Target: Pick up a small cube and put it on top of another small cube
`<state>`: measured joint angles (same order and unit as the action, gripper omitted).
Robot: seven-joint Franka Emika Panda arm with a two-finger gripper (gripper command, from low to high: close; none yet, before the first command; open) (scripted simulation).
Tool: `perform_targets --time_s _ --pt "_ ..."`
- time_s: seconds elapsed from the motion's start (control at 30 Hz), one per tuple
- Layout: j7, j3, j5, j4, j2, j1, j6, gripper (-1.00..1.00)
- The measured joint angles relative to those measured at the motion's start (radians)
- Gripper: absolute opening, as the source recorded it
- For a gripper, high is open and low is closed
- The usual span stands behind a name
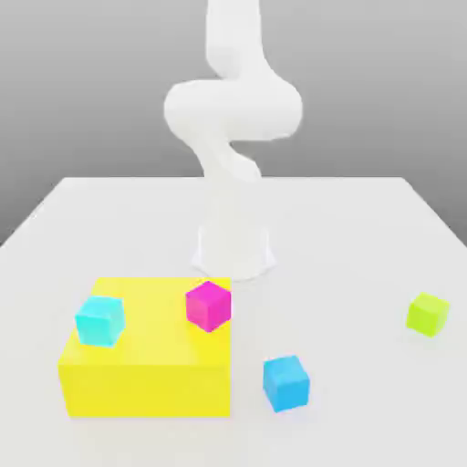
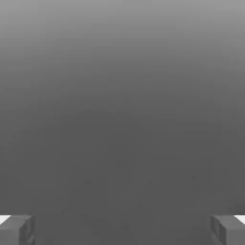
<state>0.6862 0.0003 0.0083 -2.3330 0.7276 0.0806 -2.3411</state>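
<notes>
The small cube (image 1: 428, 314), plain lime-green, rests on the white table at the exterior view's right. A blue cube (image 1: 286, 382) of the same size lies on the table near the front. On the big yellow block (image 1: 146, 374) sit a magenta cube (image 1: 209, 305) and a cyan cube (image 1: 99, 320). My gripper (image 2: 122, 230) is open in the hand view, its two grey fingertips (image 2: 18, 229) far apart with only plain grey background between them. The white arm (image 1: 230, 119) rises from its base behind the yellow block and leaves the picture at the top.
The arm's base (image 1: 233, 251) stands at the table's middle, just behind the yellow block. The white table (image 1: 365, 237) stretches wide between the blue and the lime-green cube.
</notes>
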Motion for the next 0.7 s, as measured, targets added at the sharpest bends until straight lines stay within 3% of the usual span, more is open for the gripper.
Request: perform_targets --time_s 0.37,0.7 --pt "-0.508 0.025 0.037 -0.147 -0.324 0.345 -0.183 0.0" --pt "-0.946 0.126 0.048 -0.278 -0.612 0.58 -0.347 0.0"
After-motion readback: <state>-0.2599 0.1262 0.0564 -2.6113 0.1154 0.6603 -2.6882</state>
